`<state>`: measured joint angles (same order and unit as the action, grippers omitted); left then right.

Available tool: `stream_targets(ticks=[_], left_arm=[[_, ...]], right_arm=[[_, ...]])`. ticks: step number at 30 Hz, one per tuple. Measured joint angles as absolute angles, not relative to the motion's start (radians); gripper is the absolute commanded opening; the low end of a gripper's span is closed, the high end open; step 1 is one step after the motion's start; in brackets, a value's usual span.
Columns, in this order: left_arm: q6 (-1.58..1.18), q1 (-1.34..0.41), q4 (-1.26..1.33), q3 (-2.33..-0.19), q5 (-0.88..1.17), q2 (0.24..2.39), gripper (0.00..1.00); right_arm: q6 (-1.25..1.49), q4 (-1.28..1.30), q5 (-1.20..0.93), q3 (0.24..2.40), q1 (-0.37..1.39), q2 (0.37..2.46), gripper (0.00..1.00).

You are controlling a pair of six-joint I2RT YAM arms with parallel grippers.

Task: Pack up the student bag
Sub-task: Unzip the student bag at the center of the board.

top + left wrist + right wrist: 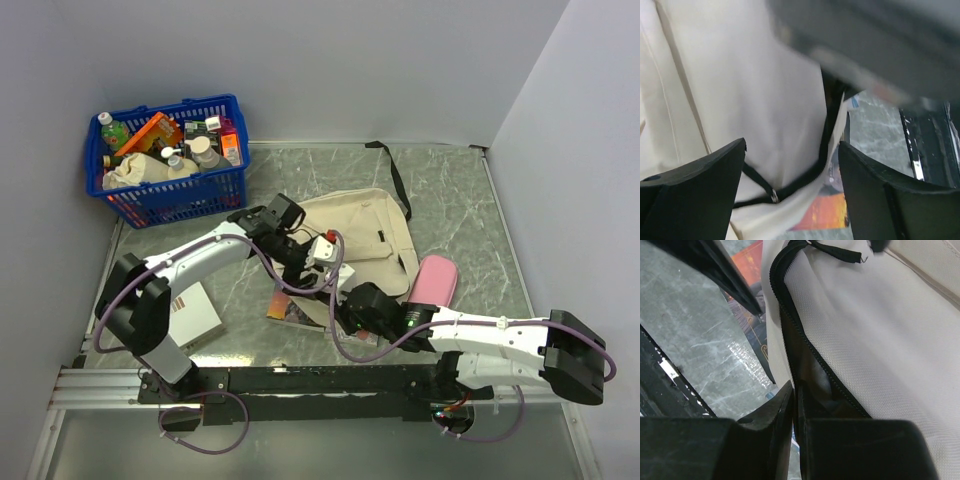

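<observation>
Far off at my ten o'clock sits a blue plastic lattice basket (180,195), crammed with bottles and packets, a green bottle (113,132) and an orange packet (152,132) among them. Close in at nine o'clock, a flat white box (197,312) lies on the grey marbled tabletop (460,210). A soft pink pouch (434,281) lies at two o'clock. A glossy orange-covered book (285,308) shows near twelve.

Left wrist view: a dark shape (880,45) across the upper right is blurred beyond identification. The bag (740,90) covers most of the book (823,213) at lower centre. Overhead view: the bottles (205,152) in the basket (180,200) are too small for label reading
</observation>
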<state>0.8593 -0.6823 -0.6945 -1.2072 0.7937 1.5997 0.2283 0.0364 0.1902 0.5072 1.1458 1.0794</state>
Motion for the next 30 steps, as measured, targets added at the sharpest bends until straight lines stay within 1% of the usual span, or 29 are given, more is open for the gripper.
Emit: stream_targets(ticks=[2, 5, 6, 8, 9, 11, 12, 15, 20, 25, 27, 30], left_arm=[[0.843, -0.699, -0.667, -1.207, 0.786, 1.612, 0.72], [0.804, -0.715, -0.611, -1.207, 0.76, 1.619, 0.64], [0.794, -0.717, -0.597, -1.207, 0.754, 1.619, 0.56], [0.772, -0.717, -0.567, -1.207, 0.74, 1.619, 0.48], [0.76, -0.717, -0.554, -1.207, 0.734, 1.621, 0.35], [0.739, -0.717, -0.53, -1.207, 0.72, 1.623, 0.17], [0.726, -0.717, -0.52, -1.207, 0.712, 1.625, 0.01], [0.696, -0.717, -0.49, -1.207, 0.673, 1.631, 0.01], [0.642, -0.693, -0.475, -1.247, 0.6, 1.634, 0.01], [0.559, -0.579, -0.461, -1.434, 0.533, 1.659, 0.01], [0.528, -0.521, -0.446, -1.512, 0.517, 1.665, 0.01], [0.498, -0.464, -0.408, -1.559, 0.503, 1.661, 0.01]], right_arm=[[0.229, 0.034, 0.191, 0.507, 1.146, 1.079, 0.12], [0.234, 0.026, 0.191, 0.507, 1.146, 1.079, 0.11], [0.237, 0.024, 0.191, 0.507, 1.146, 1.079, 0.11], [0.243, 0.021, 0.191, 0.507, 1.146, 1.079, 0.11], [0.245, 0.021, 0.191, 0.507, 1.146, 1.079, 0.1], [0.248, 0.021, 0.192, 0.507, 1.146, 1.079, 0.11], [0.25, 0.021, 0.192, 0.507, 1.146, 1.079, 0.11], [0.254, 0.021, 0.197, 0.507, 1.146, 1.079, 0.16], [0.263, 0.014, 0.226, 0.507, 1.147, 1.052, 0.17], [0.26, -0.02, 0.276, 0.525, 1.131, 1.04, 0.13], [0.261, -0.064, 0.285, 0.543, 1.097, 1.055, 0.13], [0.276, -0.132, 0.27, 0.572, 1.037, 1.107, 0.13]])
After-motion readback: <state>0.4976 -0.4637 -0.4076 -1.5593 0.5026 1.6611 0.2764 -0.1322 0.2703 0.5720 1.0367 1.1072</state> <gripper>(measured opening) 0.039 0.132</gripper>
